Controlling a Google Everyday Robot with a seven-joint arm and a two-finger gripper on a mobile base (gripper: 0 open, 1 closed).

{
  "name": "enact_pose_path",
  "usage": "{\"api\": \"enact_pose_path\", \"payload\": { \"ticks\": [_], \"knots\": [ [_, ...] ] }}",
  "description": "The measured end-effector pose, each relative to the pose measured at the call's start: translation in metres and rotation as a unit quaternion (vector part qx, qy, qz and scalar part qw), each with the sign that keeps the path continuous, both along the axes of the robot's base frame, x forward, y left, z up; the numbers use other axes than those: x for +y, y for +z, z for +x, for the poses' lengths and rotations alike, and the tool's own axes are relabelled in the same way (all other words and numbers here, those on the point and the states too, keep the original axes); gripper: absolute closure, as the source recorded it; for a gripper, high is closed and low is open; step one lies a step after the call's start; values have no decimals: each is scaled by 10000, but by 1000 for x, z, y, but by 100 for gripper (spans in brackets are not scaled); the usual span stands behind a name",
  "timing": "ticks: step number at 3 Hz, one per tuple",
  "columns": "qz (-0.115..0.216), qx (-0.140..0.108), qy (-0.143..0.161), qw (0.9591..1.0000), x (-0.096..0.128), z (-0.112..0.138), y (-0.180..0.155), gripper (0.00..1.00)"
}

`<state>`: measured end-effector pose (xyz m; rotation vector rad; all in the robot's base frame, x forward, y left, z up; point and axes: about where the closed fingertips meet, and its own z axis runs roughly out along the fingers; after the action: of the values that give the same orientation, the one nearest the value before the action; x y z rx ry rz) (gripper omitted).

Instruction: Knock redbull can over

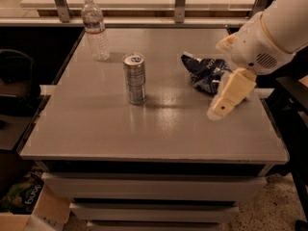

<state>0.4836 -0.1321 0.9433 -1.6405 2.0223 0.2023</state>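
1. The grey surface (pixel 96 129) fills most of the view. It is a flat square top over a stack of pale drawers, with a railing along its far edge.
2. The robot's white arm (pixel 269 37) comes in from the upper right and hangs over the right side of the surface.
3. A dark blue and white snack bag (pixel 199 71) lies crumpled right of centre towards the far edge, its right part hidden behind the arm.
4. A clear water bottle (pixel 95 29) with a white cap stands upright near the far left corner, well apart from the bag.
5. The redbull can (pixel 135 78) stands upright a little left of the centre, pull-tab top showing. It is nearer the viewer than the bottle and touches nothing else.
6. The cream-coloured hand (pixel 219 110) points down and to the left, just in front of the bag and above the surface. It is well to the right of the can. It is open.
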Motion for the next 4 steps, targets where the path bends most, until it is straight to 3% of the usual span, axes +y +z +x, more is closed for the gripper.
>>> {"api": "enact_pose_path", "payload": {
  "ticks": [1,2,4],
  "knots": [
    [559,-76,-159,9983,21,13,-16,0],
    [1253,-69,-304,9916,36,27,-27,0],
    [2252,-240,-30,9740,76,47,-22,0]
  ]
}}
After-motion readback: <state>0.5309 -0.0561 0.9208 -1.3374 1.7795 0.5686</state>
